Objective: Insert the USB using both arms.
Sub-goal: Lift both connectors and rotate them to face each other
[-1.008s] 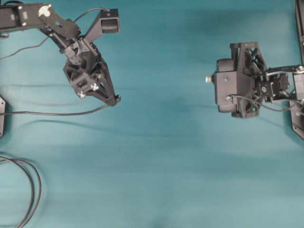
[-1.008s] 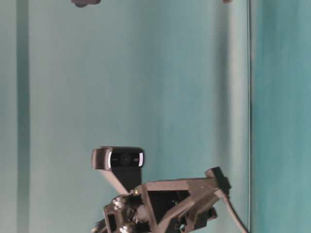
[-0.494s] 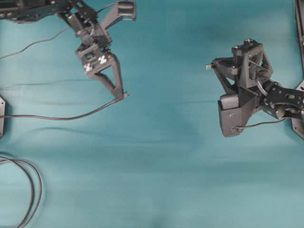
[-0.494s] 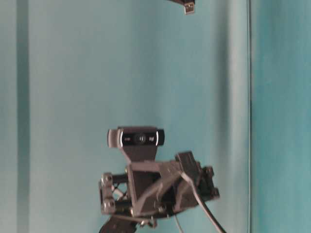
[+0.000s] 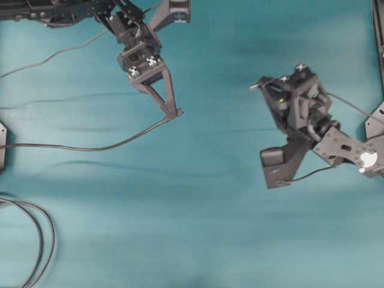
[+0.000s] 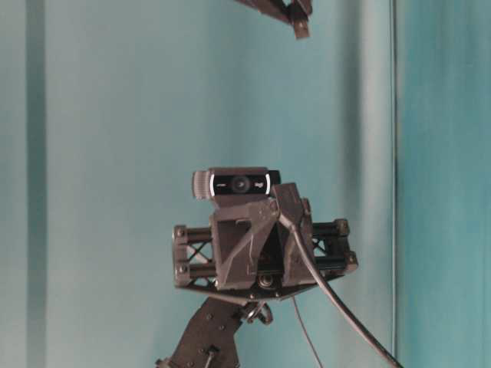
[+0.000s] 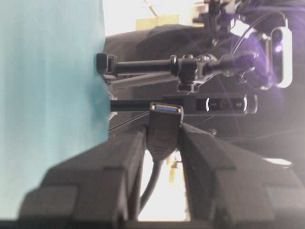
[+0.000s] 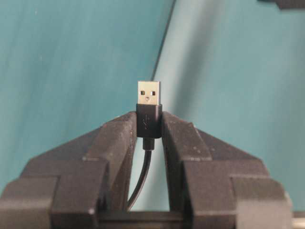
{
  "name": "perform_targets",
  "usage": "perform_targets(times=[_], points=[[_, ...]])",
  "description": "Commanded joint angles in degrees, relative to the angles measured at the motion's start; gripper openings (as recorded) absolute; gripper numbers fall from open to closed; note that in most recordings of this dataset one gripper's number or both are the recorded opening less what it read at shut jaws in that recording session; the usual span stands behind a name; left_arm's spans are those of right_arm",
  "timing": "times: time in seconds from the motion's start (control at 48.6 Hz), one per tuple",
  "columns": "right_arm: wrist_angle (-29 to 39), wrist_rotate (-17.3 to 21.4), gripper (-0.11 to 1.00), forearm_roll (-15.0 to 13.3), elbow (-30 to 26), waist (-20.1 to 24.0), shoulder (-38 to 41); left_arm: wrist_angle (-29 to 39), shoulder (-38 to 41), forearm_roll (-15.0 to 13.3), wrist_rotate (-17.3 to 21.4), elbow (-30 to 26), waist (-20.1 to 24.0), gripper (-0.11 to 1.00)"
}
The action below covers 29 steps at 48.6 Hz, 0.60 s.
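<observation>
I've got my right gripper (image 8: 149,125) clamped on the USB (image 8: 149,109), pinched by its black collar so the silvery metal tip stands clear beyond the fingertips, free to enter a port. My left gripper (image 7: 164,136) is closed on the socket end (image 7: 165,129) the same way: the fingers squeeze its black body and the blue-lined mouth pokes out just past the tips, open to receive the plug. In the overhead view the two grippers are well apart, the left gripper (image 5: 178,113) up and left with its cable (image 5: 78,147) trailing away behind it across the teal table (image 5: 198,240), the right gripper (image 5: 254,86) off to the other side, its tip turned toward the left one. I judge each part is held near its end so little can flex during mating; alignment is not yet made. By my count: two arms, two grippers, one plug, one socket, and one looped double cable (image 5: 42,240) lying far behind the left gripper, untouched.
</observation>
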Motion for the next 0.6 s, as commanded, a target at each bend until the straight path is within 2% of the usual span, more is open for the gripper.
perform_targets(times=[0.0, 0.185, 0.391, 0.473, 0.576], points=[[0.18, 0.09, 0.20, -2.64, -2.99, 0.70, 1.23, 0.35, -0.44, -1.49, -1.93, -0.88, -0.70, 0.23], [0.18, 0.26, 0.20, -7.12, -5.62, 2.20, 4.04, 0.88, 0.18, -1.58, -2.46, -1.14, -1.14, 0.23], [0.18, 0.35, 0.20, -9.23, -6.94, 3.78, 4.92, 1.85, 0.62, -1.76, -2.55, -1.41, -1.85, 0.23], [0.18, 0.35, 0.20, -9.76, -6.94, 4.22, 4.92, 1.93, 0.88, -2.99, -2.55, -1.58, -2.55, 0.23], [0.18, 0.35, 0.20, -9.93, -6.77, 4.31, 5.01, 2.90, 1.58, -5.80, -2.55, -2.02, -3.52, 0.23]])
